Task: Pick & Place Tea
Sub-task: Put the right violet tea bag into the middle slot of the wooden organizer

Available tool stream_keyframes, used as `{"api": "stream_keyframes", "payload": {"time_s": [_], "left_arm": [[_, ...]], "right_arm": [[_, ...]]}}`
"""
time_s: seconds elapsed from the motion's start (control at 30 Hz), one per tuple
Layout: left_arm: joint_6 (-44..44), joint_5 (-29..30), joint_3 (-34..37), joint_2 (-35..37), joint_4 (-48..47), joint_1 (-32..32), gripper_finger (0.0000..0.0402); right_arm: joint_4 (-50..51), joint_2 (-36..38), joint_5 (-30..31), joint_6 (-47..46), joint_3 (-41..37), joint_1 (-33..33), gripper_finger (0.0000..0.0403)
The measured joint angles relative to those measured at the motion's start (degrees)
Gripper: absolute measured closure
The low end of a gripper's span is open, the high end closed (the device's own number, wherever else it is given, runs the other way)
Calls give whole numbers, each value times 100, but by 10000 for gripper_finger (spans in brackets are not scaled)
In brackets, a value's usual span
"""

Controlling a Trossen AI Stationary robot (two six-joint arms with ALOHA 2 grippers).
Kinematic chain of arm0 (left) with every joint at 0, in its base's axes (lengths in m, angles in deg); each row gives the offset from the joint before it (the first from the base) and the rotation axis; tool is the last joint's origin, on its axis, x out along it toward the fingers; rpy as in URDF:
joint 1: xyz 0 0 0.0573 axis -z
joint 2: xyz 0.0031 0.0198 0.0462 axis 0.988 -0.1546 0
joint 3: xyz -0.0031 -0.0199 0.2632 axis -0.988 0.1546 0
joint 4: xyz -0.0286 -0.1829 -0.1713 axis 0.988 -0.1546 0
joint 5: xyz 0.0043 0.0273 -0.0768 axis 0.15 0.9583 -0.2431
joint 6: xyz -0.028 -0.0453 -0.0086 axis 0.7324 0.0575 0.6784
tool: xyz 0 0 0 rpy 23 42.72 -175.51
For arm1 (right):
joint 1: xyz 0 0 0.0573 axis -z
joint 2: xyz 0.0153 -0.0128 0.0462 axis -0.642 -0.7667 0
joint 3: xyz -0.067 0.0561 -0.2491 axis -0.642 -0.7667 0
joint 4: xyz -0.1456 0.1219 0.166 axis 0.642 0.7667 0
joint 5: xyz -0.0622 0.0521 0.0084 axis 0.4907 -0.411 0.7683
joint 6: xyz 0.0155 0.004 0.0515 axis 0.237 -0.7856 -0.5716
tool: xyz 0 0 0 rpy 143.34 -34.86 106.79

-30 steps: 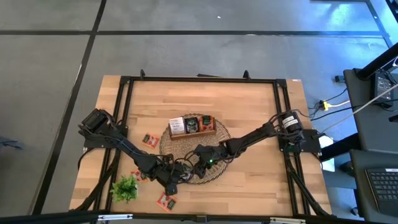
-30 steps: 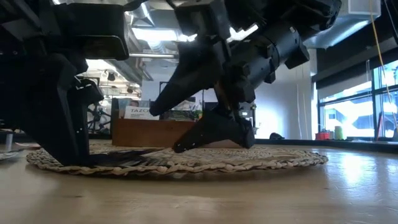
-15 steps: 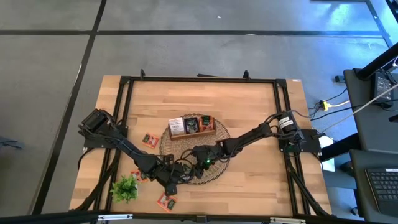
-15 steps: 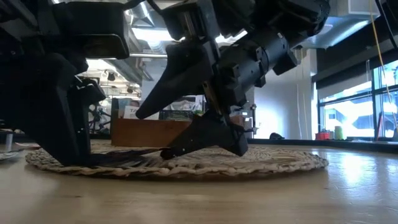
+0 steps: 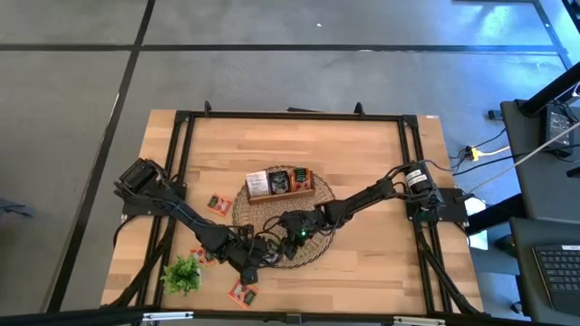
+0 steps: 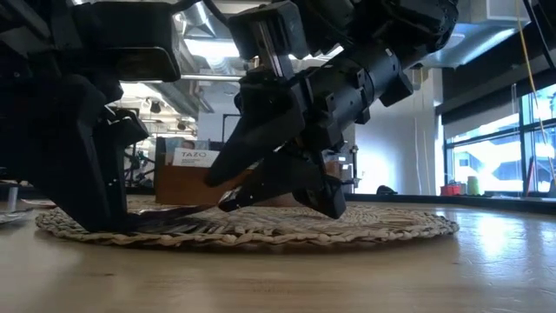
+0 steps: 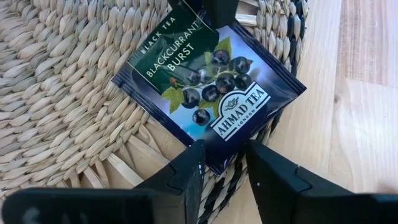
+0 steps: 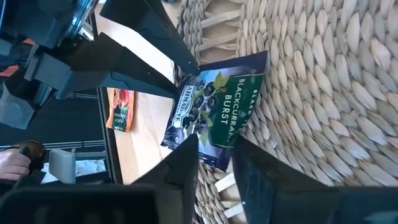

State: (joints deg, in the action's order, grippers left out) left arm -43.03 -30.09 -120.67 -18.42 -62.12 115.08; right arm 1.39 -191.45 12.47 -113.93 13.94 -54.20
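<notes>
A dark tea sachet (image 7: 208, 87) printed "Blackcurrant Burst" lies over the near rim of the round wicker mat (image 5: 245, 213). My left gripper (image 7: 221, 152) is part open around one of its corners. My right gripper (image 8: 214, 146) is closing on the opposite corner. The two grippers meet nose to nose there (image 5: 270, 246). In the low view the right gripper (image 6: 228, 202) slants down toward the left one (image 6: 104, 217), and the sachet shows only as a thin dark edge. My left gripper has the sachet's corner (image 7: 217, 163) over the mat's rim between its two fingers, which slant down from the table's left. The sachet lies nearly flat; whether it rests on the mat I cannot tell. My right gripper has the opposite corner (image 8: 210, 155) between its two fingers, which slant down from the table's right.
A brown wooden tray (image 5: 279, 183) holding sachets stands on the mat's far side. Loose orange sachets lie on the table to the left (image 5: 216, 203) and near the front (image 5: 241, 292). A green sprig (image 5: 181, 273) lies at the front left. A black frame (image 5: 290, 115) borders the table.
My right gripper is closing: its fingers stood wide apart a second ago and now close on the sachet's corner. My left gripper and the sachet have stayed where they were.
</notes>
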Motion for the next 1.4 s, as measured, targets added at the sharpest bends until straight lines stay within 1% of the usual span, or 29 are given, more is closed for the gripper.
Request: {"api": "stream_keyframes", "payload": {"time_s": [0.1,0.27,0.5,0.63,0.83,0.97,1.07,1.13,1.23,1.3,1.4], "left_arm": [[2,2,0,0,-2,0,287],[2,13,0,0,0,0,284],[-55,26,0,7,0,5,287],[-59,-7,3,60,11,15,284],[-59,-76,9,166,-38,15,286],[-100,-220,9,450,-35,25,287],[-137,-226,9,793,-30,60,285],[-207,-157,9,1042,-7,89,283],[-419,85,8,1416,-34,92,284],[-678,161,2,1639,-84,89,286],[-1192,179,-2,1901,-110,36,287]], "right_arm": [[0,0,0,6,0,0,321],[106,0,4,46,2,0,340],[173,0,92,491,2,-2,365],[148,0,115,748,0,0,394],[103,-4,128,1106,-2,1,397],[203,191,79,1447,-4,0,398],[373,541,74,1913,-4,35,399],[733,838,98,2318,-4,83,399],[1571,1379,340,3413,-4,246,400],[2088,1704,672,4193,-2,382,400],[2405,1992,1056,5374,-4,623,400]]}}
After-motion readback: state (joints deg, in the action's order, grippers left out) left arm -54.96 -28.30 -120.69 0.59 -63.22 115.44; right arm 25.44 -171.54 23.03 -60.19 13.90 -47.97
